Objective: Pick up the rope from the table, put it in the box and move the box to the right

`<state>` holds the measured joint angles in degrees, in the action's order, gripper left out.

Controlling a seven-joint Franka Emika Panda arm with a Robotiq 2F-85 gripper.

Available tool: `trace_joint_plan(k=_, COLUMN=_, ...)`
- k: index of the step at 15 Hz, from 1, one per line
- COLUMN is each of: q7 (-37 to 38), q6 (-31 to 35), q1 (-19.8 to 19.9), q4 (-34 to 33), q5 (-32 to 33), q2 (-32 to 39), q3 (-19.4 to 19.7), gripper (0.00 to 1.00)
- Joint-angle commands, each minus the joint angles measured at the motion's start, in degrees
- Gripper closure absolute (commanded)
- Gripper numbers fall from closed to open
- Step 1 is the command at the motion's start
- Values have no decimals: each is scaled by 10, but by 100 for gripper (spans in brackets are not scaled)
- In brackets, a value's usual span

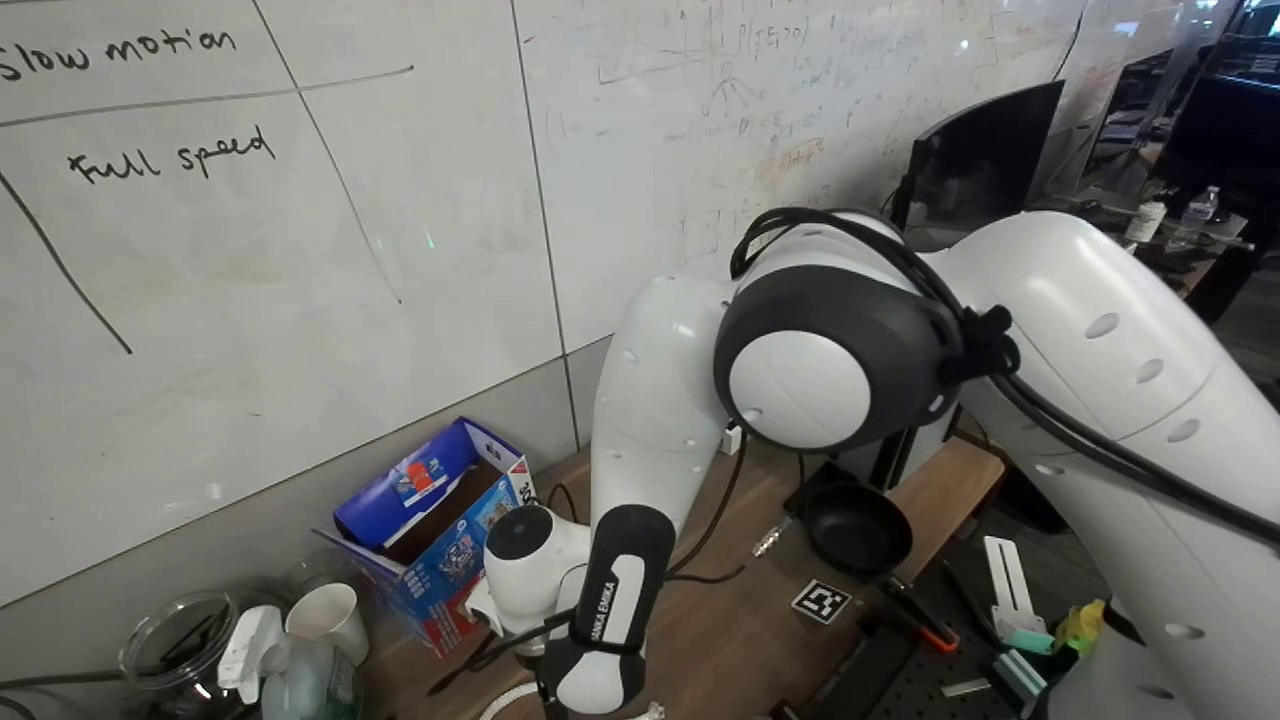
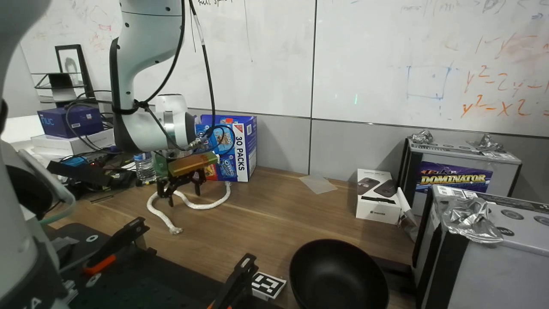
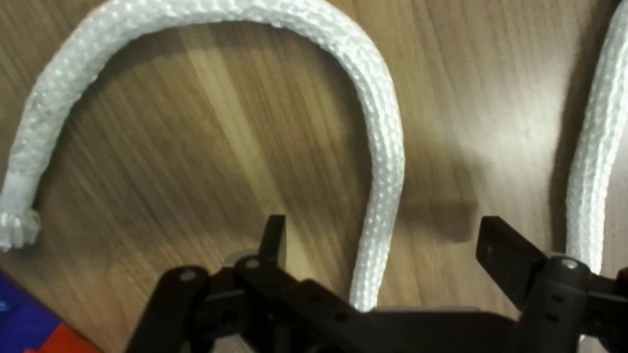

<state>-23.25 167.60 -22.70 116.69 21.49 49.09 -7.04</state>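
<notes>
The flat surface (image 2: 279, 206), brown wood grain, runs broadly from the box (image 1: 460, 555) to a round black bowl (image 2: 338, 274). Straight-edged printed cardboard, the box stands open-topped. The tool (image 3: 381, 235) has its fingers apart, a strand of rope (image 3: 387, 142) between them in the wrist view. The rope, white and braided, curls on the surface outside the box.

The braided rope (image 3: 387, 142) looked rough, the table (image 2: 274, 206) smooth wood-grain, the Oreo-printed box (image 2: 240, 150) cardboard, the lower-right foil (image 2: 469, 219) shiny.
</notes>
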Motion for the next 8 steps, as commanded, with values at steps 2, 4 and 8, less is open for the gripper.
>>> trace_joint_plan(k=2, q7=26, q6=-14, q1=-12, q4=-32, q5=16, q2=18, q3=10, gripper=0)
trace_joint_plan(k=4, q7=28, q6=-17, q1=-13, q4=-37, q5=17, q2=22, q3=10, gripper=0)
trace_joint_plan(k=8, q7=29, q6=-28, q1=-12, q4=-46, q5=17, q2=23, q3=8, gripper=43)
